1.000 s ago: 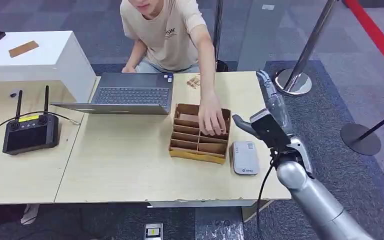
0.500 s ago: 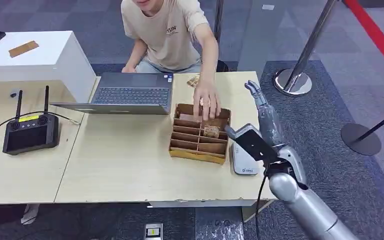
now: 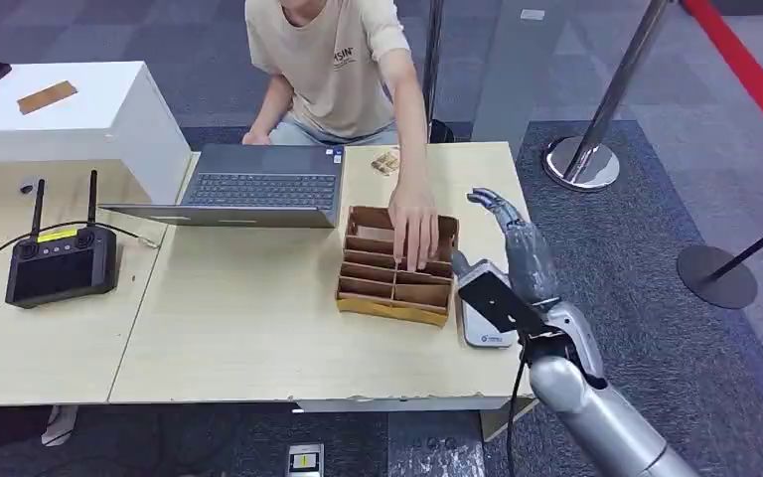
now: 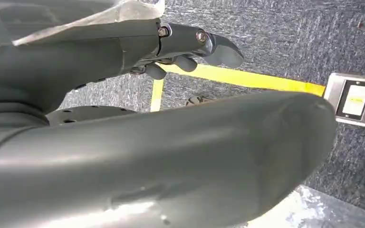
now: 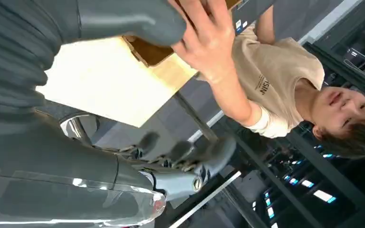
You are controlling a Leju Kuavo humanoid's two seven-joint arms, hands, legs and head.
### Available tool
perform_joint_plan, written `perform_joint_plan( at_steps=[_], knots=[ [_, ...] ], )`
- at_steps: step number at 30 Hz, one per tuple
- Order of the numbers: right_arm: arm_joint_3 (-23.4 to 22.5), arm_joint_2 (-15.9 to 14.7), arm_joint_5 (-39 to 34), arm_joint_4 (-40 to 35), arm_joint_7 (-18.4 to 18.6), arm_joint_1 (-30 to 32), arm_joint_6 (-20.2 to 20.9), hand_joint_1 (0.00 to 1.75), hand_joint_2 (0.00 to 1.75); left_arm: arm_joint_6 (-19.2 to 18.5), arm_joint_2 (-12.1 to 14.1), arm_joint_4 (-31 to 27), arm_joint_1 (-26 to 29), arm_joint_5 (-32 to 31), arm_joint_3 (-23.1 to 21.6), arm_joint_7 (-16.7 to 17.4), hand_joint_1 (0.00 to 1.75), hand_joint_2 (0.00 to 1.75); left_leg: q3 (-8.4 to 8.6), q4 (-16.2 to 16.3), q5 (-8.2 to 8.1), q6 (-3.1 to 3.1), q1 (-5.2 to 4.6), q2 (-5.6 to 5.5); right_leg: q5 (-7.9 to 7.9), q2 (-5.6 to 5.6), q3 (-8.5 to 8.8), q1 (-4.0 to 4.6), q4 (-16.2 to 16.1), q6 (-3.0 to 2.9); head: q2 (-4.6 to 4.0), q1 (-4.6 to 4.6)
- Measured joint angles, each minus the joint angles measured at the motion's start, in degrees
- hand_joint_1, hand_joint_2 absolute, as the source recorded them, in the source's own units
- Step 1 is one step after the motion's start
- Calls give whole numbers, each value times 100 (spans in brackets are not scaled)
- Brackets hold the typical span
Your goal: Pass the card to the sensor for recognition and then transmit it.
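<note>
Reaching forward over the table's right edge, the robot's silver right hand [image 3: 513, 241] hovers with fingers spread and nothing in it, just right of the brown cardboard divider tray [image 3: 393, 290]. The card lies leftward of it, somewhere under the person's hand [image 3: 413, 224] resting in the tray, so I cannot make it out. The flat grey card sensor [image 3: 485, 320] sits just beneath the wrist, partly covered. The left hand [image 4: 185, 47] hangs above carpet, fingers held open, empty.
</note>
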Motion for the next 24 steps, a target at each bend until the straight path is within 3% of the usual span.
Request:
perform_joint_plan(
  at_steps=[3, 4, 11, 17, 24],
  knots=[
    [24, 4, 35, 33, 13, -1, 2, 96, 175, 7, 0, 0, 0, 9, -2, 0, 0, 0, 0, 0, 0, 0, 0, 0, 0, 0, 0, 0, 0, 0, 0, 0],
    [35, 7, 55, 46, 24, 0, 6, 106, 175, 7, 0, 0, 0, 9, -2, 0, 0, 0, -1, 0, 0, 0, 0, 0, 0, 0, 0, 0, 0, 0, 0, 2],
    [112, 22, 387, 157, 140, 0, 39, 112, 175, 7, 0, 0, 0, 13, -2, 20, 0, 0, -1, 0, 0, 0, 0, 0, 0, 0, 0, 0, 0, 0, 0, 0],
    [199, 48, 710, 282, 271, 1, 96, 70, 175, 4, 0, 0, -1, 15, -2, 35, 0, 0, -1, 0, 0, 0, 0, 0, 0, 0, 0, 0, 0, 0, 0, 0],
    [337, 166, 846, 463, 306, 1, 105, 70, 175, -4, -2, 0, -2, 13, -2, 70, 0, 0, -1, -1, 0, 0, 0, 0, 0, 0, 0, 0, 0, 0, 0, 0]
  ],
)
